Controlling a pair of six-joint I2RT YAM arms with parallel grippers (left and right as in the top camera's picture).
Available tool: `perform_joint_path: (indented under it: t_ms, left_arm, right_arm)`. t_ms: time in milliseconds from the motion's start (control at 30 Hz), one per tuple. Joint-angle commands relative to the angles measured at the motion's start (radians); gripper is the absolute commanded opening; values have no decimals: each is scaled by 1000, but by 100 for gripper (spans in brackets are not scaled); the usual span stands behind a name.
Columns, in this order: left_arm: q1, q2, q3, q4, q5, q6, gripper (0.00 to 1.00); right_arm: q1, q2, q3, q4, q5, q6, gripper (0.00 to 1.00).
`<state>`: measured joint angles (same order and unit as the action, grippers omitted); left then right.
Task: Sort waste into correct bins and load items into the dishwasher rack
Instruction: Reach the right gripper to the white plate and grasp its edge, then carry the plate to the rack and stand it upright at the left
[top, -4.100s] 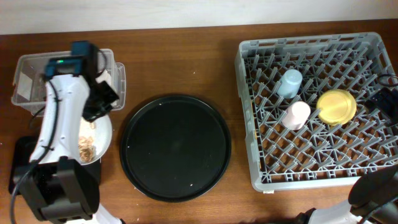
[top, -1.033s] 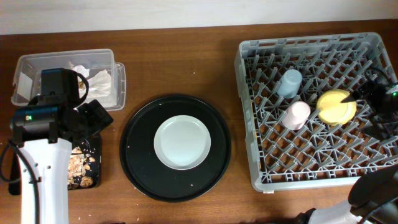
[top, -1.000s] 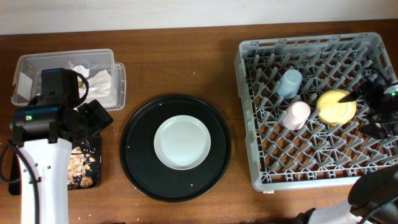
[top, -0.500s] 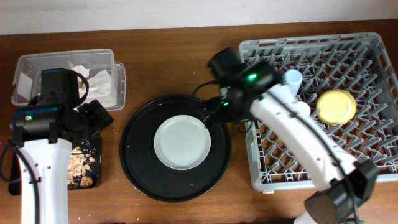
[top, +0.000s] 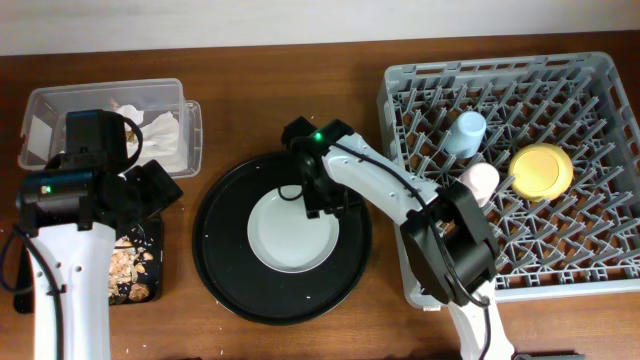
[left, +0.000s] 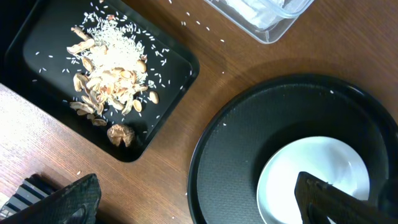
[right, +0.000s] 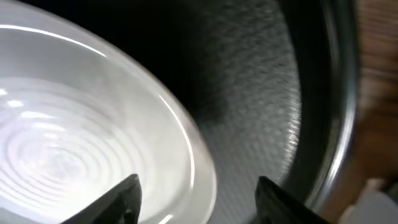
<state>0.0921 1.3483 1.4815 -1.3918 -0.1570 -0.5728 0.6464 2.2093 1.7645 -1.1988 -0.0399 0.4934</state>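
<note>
The pale grey plate lies in the middle of the large round black tray. My right gripper hangs low over the plate's upper right rim, open, its fingers astride the rim. My left gripper stands wide open above the table between the black bin of food scraps and the round tray. The clear bin holds white napkins. In the grey dishwasher rack are a light-blue cup, a pink cup and a yellow bowl.
My right arm reaches across the gap between the rack and the round tray. Grains of rice are scattered on the wooden table near the clear bin. The black bin lies partly under my left arm.
My right arm has swung left from the rack to the plate's rim, and its jaws have narrowed. The left arm has held still over the last second.
</note>
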Motion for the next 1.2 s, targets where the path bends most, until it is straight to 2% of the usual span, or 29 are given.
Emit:
perform_joint_path:
  t_ms: [0,133,167,267,333,400,500,600,733,833,1000,1167]
  left_arm:
    - [3,-2,11,-1,0,-3,99]
    - [3,-2,11,-1,0,-3,99]
    - [3,-2,11,-1,0,-3,99]
    - [3,-2,11,-1,0,-3,99]
    - [3,-2,11,-1,0,-3,99]
    - [3,-2,11,-1,0,-3,99]
    - [3,-2,11,-1,0,-3,99]
    - [3,-2,11,-1,0,-3,99]
    - [3,-2,11,-1,0,-3,99]
    - [3,-2,11,-1,0,-3,99]
    - [3,-2,11,-1,0,-3,99]
    - [3,-2,11,-1,0,-3,99]
  right_arm:
    - [-5,18,-1,14,-39,-26,53]
    - [-8,22,-40,55,-9,-25,52]
    - [-15,22,-73,82,-10,-25,49]
    - [-27,22,-80,85,-29,-25,31]
    - [-32,21,-79,85,-38,-25,23]
    - [-45,10,-72,76,-43,-26,4]
    - [-75,-28,-24,3,-43,-26,4]
    - [-119,-125,62,-82,-22,-102,4]
    - [-207,-275,218,-232,168,-100,4]
    - [-312,-370,259,-288,372,16,4]
    - [-396,-369,208,-305,638,203,4]
    - [-395,-369,123,-204,713,249,4]
